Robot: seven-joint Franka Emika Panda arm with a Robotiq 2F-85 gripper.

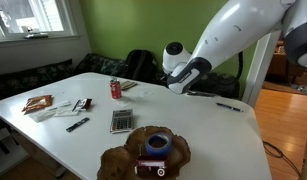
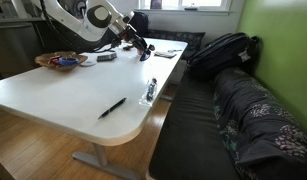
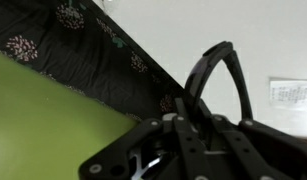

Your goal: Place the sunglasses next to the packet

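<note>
Airtime for the sunglasses (image 3: 196,75), gripped in the pincer (image 3: 198,118) above the tabletop (image 1: 193,130).
And there in the wrist view, thin black curved arms arc out of the pincer, which is nipped narrow on them (its fingertips are lost in the dark), with a patterned dark cushion (image 3: 83,50) beyond. In an exterior view the pincer hangs over the far side of the tabletop, right of the red can (image 1: 116,88). The packet (image 1: 38,103) lies well apart at the left, papers (image 1: 78,105) beside it, and the calculator (image 1: 121,120) sits nearer.
</note>
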